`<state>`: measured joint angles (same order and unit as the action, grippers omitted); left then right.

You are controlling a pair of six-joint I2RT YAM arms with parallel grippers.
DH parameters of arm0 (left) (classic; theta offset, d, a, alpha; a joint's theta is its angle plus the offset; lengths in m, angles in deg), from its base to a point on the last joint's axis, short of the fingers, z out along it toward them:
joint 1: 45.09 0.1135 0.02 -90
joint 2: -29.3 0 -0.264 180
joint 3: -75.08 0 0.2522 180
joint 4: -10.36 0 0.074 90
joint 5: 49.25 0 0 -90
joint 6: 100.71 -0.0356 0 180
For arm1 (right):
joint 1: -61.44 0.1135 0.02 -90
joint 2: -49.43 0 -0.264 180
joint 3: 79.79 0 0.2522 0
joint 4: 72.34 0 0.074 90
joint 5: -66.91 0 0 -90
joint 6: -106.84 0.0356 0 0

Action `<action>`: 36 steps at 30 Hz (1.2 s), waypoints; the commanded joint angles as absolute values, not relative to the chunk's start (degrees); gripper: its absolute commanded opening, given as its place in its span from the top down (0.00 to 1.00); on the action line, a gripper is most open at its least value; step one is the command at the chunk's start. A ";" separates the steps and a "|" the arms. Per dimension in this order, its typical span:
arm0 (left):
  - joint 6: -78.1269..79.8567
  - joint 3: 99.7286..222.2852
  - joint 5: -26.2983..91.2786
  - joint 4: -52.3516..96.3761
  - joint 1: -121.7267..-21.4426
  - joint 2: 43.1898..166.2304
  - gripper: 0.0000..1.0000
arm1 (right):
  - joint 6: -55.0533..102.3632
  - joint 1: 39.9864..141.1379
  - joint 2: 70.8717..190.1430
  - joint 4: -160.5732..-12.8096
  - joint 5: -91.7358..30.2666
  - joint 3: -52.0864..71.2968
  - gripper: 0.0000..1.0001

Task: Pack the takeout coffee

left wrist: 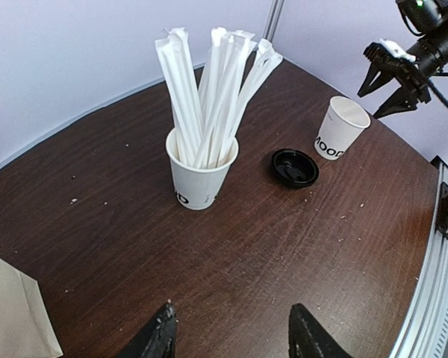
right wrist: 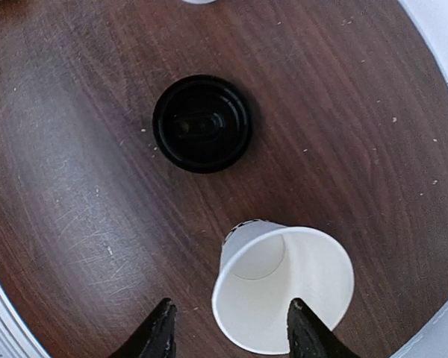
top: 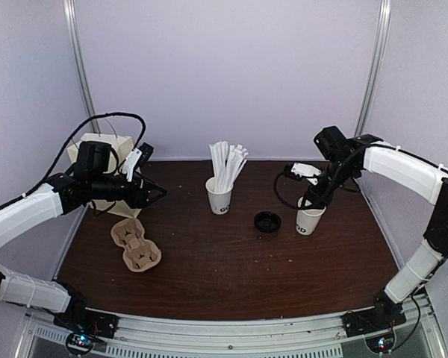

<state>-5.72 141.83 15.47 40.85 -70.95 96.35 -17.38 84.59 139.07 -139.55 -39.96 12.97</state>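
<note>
The takeout coffee cup (top: 309, 220), small, white, empty and upright, stands at the right of the table; it also shows in the left wrist view (left wrist: 341, 128) and the right wrist view (right wrist: 284, 295). Its black lid (top: 267, 221) lies flat on the table just left of it, also in the left wrist view (left wrist: 294, 167) and the right wrist view (right wrist: 202, 123). My right gripper (right wrist: 230, 328) is open, hovering above the cup's rim, one finger over its mouth. My left gripper (left wrist: 231, 332) is open and empty over bare table at the far left.
A white cup of wrapped sticks (top: 221, 186) stands at the table's middle back. A brown pulp cup tray (top: 135, 244) lies at the left front. A paper bag (top: 104, 153) stands at the back left, behind my left arm.
</note>
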 commanded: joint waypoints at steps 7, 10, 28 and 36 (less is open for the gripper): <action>-5.55 141.50 14.28 35.56 -71.66 96.30 0.46 | -17.75 87.99 146.84 -148.44 -33.24 16.76 0.65; -5.61 141.51 14.03 35.35 -71.66 96.30 0.46 | -16.98 88.08 147.62 -148.65 -31.91 16.78 0.70; -5.71 141.48 15.34 35.19 -71.72 95.59 0.46 | -16.22 88.38 145.11 -149.60 -30.80 15.43 1.00; -5.85 141.61 15.68 35.35 -71.72 96.27 0.46 | -20.63 101.07 137.89 -153.65 -34.85 11.24 1.00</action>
<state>-5.65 141.70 15.26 37.66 -71.46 96.42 -17.62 92.59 142.18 -149.91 -32.11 13.89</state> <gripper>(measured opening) 0.542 0.012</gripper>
